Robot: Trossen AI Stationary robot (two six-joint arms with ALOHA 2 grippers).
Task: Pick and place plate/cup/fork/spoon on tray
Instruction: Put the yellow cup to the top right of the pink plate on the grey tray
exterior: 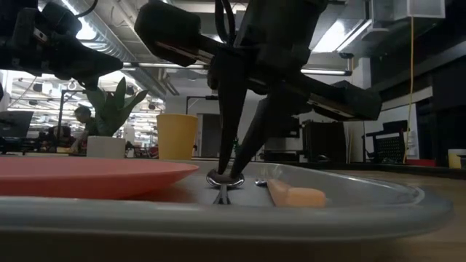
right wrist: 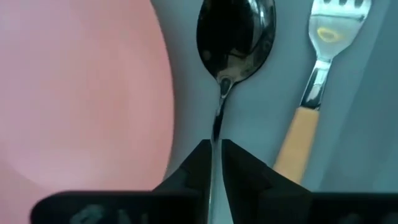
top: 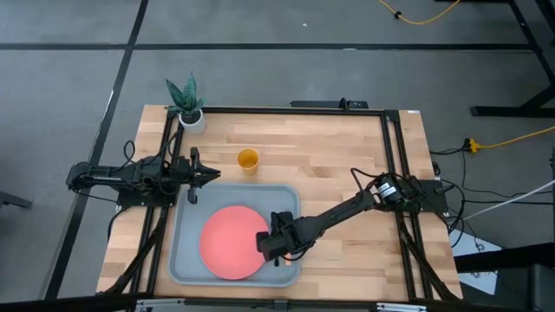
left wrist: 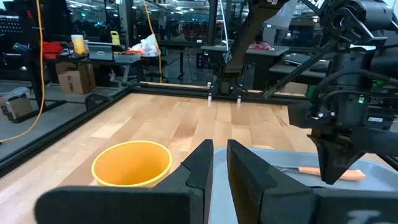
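Observation:
The grey-blue tray (top: pixel 186 217) lies on the table's near left part. The coral-pink plate (top: pixel 227 243) lies flat on it. The dark spoon (right wrist: pixel 236 37) and the orange-handled fork (right wrist: pixel 311 93) lie side by side on the tray, right of the plate. My right gripper (top: pixel 276 245) stands over them, slightly open just above the spoon. The yellow cup (top: pixel 248 159) stands on the table beyond the tray. My left gripper (top: pixel 212 176) hovers at the tray's far left corner, empty, its fingers together. My right gripper holds its two fingers slightly apart over the spoon's thin handle (right wrist: pixel 216 127), a short way behind the bowl. The fingers (exterior: pixel 234 138) come from above, pointing down. The spoon's bowl (exterior: pixel 224 179) rests on the tray floor between the plate and the fork.
A white pot with a green plant (top: pixel 187 108) stands at the table's far left corner. Black frame rails (top: pixel 395 173) run along the table's sides. Bare wood lies right of the tray and around the cup.

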